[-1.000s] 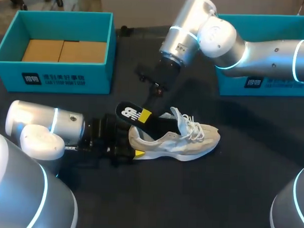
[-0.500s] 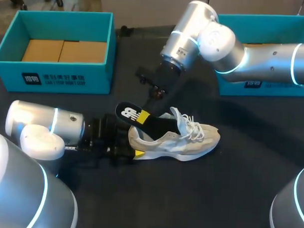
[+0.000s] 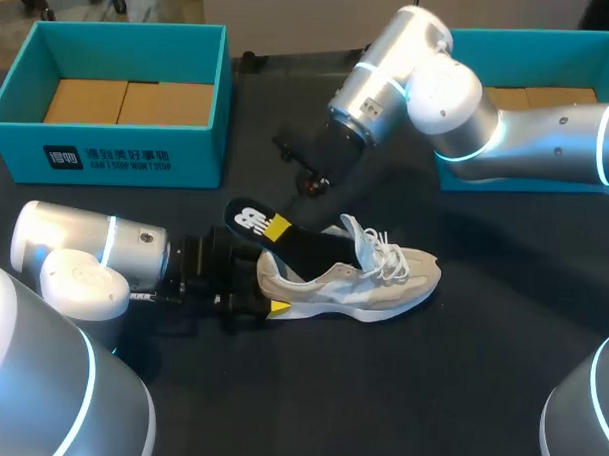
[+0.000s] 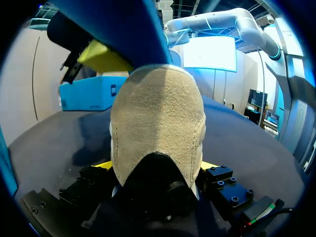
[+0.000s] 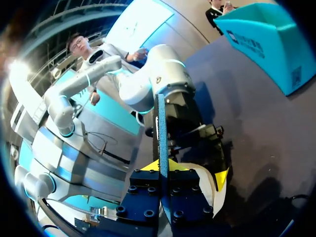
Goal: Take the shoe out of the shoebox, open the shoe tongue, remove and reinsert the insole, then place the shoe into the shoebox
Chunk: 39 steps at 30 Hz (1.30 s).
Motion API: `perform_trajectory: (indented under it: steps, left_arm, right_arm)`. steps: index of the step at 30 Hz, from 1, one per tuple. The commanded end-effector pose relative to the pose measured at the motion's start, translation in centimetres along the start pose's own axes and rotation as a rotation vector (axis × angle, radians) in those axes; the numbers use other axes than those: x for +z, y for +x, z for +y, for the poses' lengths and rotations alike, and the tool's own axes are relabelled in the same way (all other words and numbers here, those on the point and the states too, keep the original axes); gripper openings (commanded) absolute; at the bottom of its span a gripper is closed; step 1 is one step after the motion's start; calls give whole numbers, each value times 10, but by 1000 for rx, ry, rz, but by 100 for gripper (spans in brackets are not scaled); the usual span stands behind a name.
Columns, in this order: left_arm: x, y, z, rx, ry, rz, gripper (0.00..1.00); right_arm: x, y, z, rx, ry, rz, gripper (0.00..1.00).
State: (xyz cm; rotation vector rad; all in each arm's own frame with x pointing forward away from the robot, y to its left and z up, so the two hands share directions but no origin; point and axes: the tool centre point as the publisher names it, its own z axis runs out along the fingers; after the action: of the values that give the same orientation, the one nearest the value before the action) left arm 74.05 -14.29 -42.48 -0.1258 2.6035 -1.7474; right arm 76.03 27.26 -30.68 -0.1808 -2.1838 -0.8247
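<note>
1. While the shoe (image 3: 368, 285) lies on its sole at the middle of the frame, on the table (image 3: 429, 392), its heel is clamped from two sides by the left gripper (image 3: 265, 287) (in the left wrist view a yellow tip shows on either side of the heel).
2. The insole (image 3: 247, 219) is pinched near its heel end by the right gripper (image 3: 277, 228). That end is raised above the collar, toward the left of the frame, and the front part is hidden inside the shoe.
3. The insole step is judged to be in hand. The insole is being drawn out.
4. A pull up and back along the shoe is called for, with the heel kept pinned.
5. The shoe is well apart from the left box (image 3: 107, 156) at the upper left and the right box (image 3: 527, 166) at the upper right, so its return is not yet done.
</note>
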Motion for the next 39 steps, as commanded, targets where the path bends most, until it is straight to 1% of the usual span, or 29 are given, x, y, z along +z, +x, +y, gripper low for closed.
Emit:
perform_trajectory:
  steps: [1, 8, 11, 13, 14, 17, 19, 20, 39]
  left_arm:
    - [2, 0, 1, 0, -3, 1, 0]
    - [2, 0, 1, 0, -3, 1, 0]
    - [2, 0, 1, 0, -3, 1, 0]
    - [2, 0, 1, 0, -3, 1, 0]
    - [2, 0, 1, 0, -3, 1, 0]
    - [2, 0, 1, 0, -3, 1, 0]
    - [2, 0, 1, 0, -3, 1, 0]
    - [2, 0, 1, 0, -3, 1, 0]
    - [2, 0, 1, 0, -3, 1, 0]
  right_arm:
    - [-13, 27, 9, -16, -10, -111, 0]
    - [-29, 41, 39, -59, -54, -204, 0]
    - [-34, 45, 51, -96, -100, -243, 0]
    - [-38, 47, 58, -124, -146, -271, 0]
    - [-40, 49, 61, -146, -189, -284, 0]
    - [-44, 50, 74, -160, -228, -306, 0]
    - [-49, 52, 84, -152, -267, -357, 0]
    - [-53, 55, 91, -200, -287, -402, 0]
    - [-53, 55, 91, -200, -287, -402, 0]
